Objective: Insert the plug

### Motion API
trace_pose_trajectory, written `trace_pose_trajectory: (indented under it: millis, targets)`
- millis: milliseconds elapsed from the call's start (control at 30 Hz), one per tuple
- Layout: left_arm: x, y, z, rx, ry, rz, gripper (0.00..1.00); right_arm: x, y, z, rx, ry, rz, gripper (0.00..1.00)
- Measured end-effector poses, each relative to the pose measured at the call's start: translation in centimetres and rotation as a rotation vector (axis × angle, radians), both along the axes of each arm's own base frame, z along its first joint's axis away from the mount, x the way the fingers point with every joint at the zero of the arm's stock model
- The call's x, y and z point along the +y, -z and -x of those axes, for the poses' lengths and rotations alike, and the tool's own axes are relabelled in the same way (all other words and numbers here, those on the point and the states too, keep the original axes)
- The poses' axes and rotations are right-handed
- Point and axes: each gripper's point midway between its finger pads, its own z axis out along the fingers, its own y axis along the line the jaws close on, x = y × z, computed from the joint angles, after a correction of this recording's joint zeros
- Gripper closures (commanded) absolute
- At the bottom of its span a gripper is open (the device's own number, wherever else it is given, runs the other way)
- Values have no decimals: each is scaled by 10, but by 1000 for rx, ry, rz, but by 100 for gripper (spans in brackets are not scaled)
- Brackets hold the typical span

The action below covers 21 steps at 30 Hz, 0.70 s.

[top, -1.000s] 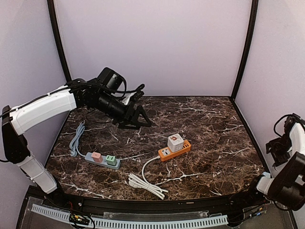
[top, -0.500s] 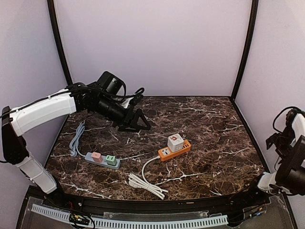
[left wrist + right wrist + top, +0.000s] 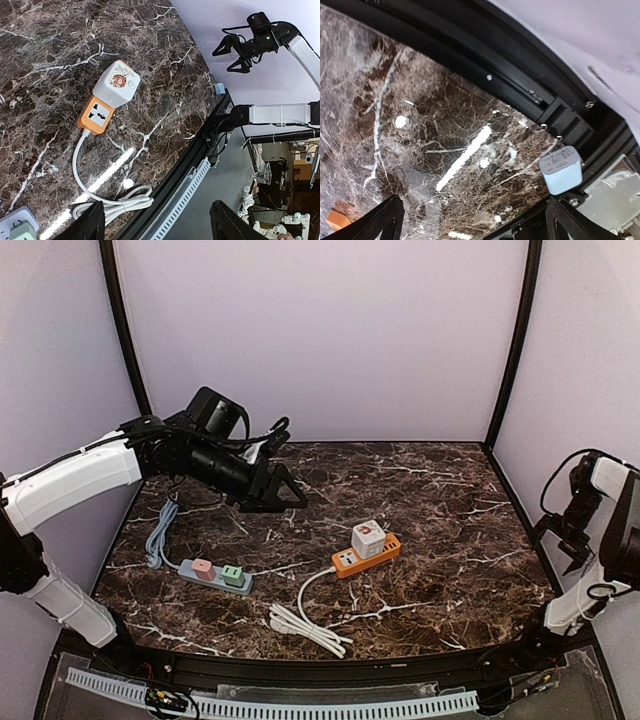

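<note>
The white plug (image 3: 283, 618) lies with its bundled cord at the front centre of the worktop (image 3: 450, 500), near the orange power strip (image 3: 367, 553). Left gripper (image 3: 288, 500): jaws wide apart, empty, above the rear left. Right gripper (image 3: 225, 60): jaws apart, empty, beyond the right edge.

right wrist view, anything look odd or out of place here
A small pale blue block sits alone at the very edge of the marble table, against the black frame. What it is cannot be told from here. Nothing in this view looks spilled or damaged.
</note>
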Motion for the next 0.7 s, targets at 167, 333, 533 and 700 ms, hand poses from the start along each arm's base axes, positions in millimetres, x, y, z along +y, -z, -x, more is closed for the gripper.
trace_pose_trajectory:
  millis: [167,333,533,700]
  targets:
    - [8,8,4,-4,-32,11,29,-10,-21,-8,20,36,63,1]
    - [12,14,7,-8,-46,25,29,1,-15,20,109,37,44,1]
    - [15,12,10,-32,-46,46,30,19,-17,21,138,-51,30,1]
    - [22,7,16,-58,-40,61,30,23,-23,10,101,-90,38,1]
